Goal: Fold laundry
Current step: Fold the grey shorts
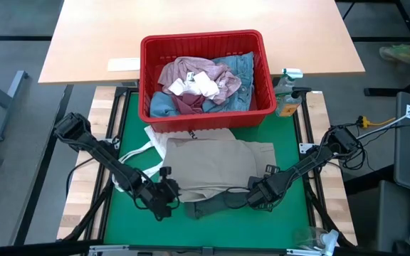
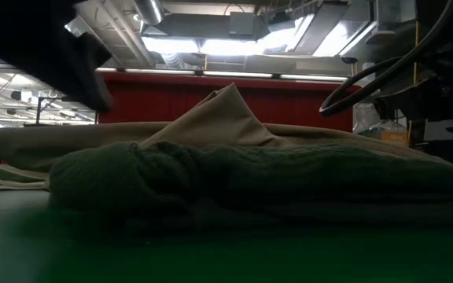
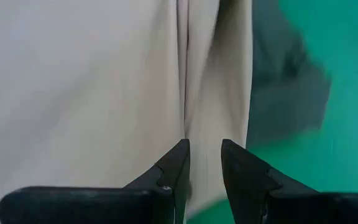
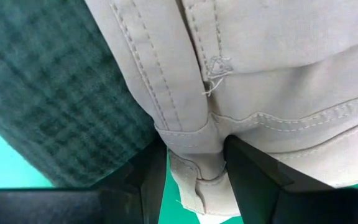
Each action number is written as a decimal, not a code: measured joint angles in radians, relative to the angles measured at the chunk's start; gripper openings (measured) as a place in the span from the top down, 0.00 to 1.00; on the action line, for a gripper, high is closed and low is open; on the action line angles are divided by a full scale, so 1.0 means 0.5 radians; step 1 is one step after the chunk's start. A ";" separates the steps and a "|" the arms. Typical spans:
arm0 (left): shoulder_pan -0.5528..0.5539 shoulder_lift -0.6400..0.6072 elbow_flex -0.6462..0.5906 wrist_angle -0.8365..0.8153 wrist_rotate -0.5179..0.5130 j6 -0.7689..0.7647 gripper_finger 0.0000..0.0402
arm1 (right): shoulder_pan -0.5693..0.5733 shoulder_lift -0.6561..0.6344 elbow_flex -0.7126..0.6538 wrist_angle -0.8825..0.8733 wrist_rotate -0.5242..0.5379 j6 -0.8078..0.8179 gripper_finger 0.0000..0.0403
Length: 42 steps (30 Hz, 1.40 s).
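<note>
The beige trousers (image 1: pixel 219 163) lie spread on the green mat (image 1: pixel 130 114). Their near edge rests on the dark green top (image 1: pixel 216 205), which is bunched along the mat's near side. In the low view a fold of the trousers (image 2: pixel 226 110) stands up behind the dark green top (image 2: pixel 211 181). My left gripper (image 1: pixel 164 199) is at the trousers' near left corner and my right gripper (image 1: pixel 262 193) at their near right corner, the right one shut on the cloth, the left one part open above it. The pink top (image 1: pixel 191 75), white socks (image 1: pixel 194 87) and blue denim (image 1: pixel 244 67) lie in the red basket (image 1: pixel 201 35). My left gripper (image 3: pixel 204 155) has nothing in the narrow gap between its fingers, slanting down above the trousers' side edge. A crease runs away from one fingertip (image 3: pixel 180 152). The cloth beyond lies flat; one layer or several, I cannot tell. My right gripper (image 4: pixel 194 162) pinches a stitched, folded corner of the trousers' waistband (image 4: pixel 194 140) between its two fingers, coming from above and pointing down. A loop of the same cloth (image 4: pixel 188 186) hangs below the pinch. The rest of the trousers lies on the mat and on the dark green top (image 4: pixel 55 93).
A white tote bag (image 1: pixel 148 146) lies partly under the trousers' left side. A spray bottle (image 1: pixel 287 92) stands right of the basket. A wooden tabletop (image 1: pixel 191 14) lies beyond the mat's far edge. Bare green mat shows on the left and along the near edge.
</note>
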 joint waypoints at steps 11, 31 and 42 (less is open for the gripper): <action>-0.044 0.000 -0.001 -0.278 0.041 -0.154 0.78 | 0.000 0.000 0.000 0.002 0.000 0.000 0.59; -0.097 0.000 -0.001 -0.313 -0.010 -0.068 0.78 | -0.001 0.000 0.000 0.003 0.000 0.000 0.59; 0.073 0.000 -0.001 -0.358 -0.028 0.103 0.78 | 0.000 0.000 0.000 0.003 0.000 0.000 0.59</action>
